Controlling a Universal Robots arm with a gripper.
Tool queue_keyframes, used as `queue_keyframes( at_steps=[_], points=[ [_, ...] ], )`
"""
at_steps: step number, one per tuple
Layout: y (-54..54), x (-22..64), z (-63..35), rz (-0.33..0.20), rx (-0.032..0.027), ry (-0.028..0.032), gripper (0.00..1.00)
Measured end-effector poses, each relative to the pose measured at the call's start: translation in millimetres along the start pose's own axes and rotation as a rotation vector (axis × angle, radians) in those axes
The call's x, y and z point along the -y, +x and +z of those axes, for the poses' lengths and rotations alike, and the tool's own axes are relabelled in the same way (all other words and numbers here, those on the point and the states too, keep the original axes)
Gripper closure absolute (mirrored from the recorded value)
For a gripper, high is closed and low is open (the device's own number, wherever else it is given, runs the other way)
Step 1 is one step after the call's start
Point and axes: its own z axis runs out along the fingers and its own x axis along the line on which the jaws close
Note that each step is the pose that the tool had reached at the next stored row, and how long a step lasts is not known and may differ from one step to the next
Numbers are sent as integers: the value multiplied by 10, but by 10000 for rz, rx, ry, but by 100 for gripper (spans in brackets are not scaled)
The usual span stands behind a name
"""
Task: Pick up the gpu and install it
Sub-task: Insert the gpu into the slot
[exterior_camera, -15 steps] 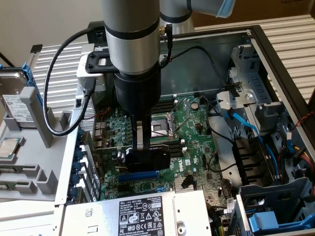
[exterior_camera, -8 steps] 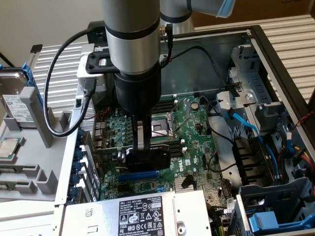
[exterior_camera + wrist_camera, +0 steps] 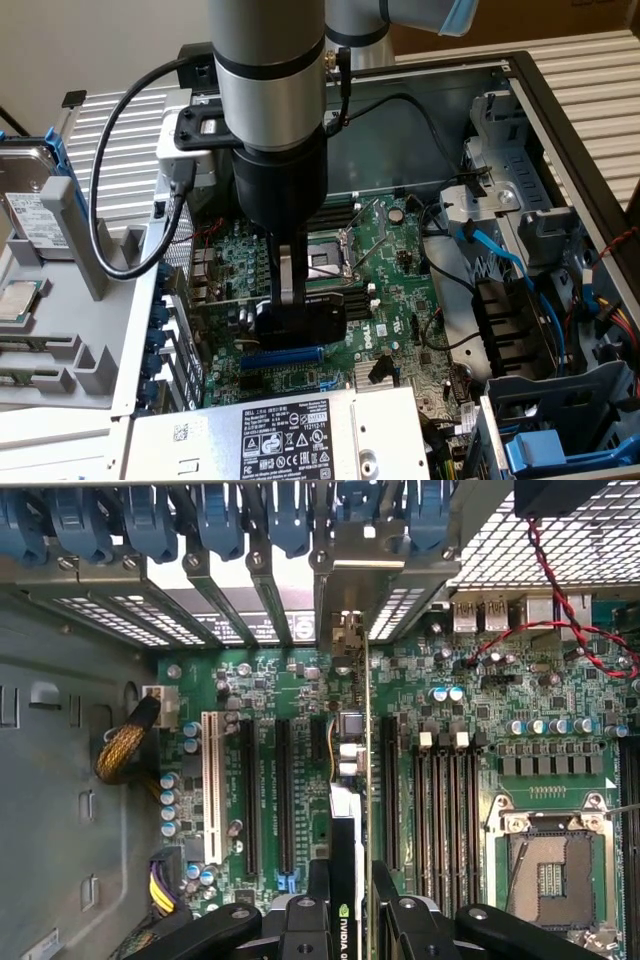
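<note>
My claw [image 3: 297, 300] [image 3: 347, 880] is pinching the graphics card [image 3: 308, 325] [image 3: 345, 905], one finger [image 3: 318, 885] on each face, inside the open computer case [image 3: 560, 110]. In the wrist view the card sits edge-on, low over the green motherboard [image 3: 395, 290] [image 3: 450, 680] and in line with its long black slots [image 3: 285, 795]. In the exterior view, a blue slot [image 3: 281, 356] is at six o'clock from the card, the processor socket [image 3: 328, 258] at twelve, and the labelled power supply [image 3: 290, 430] further out at six.
</note>
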Motion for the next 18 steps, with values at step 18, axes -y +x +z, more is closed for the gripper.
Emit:
queue_keyframes(
  at_steps=[18],
  points=[
    [-5,-28,7,-1,9,0,74]
  ],
)
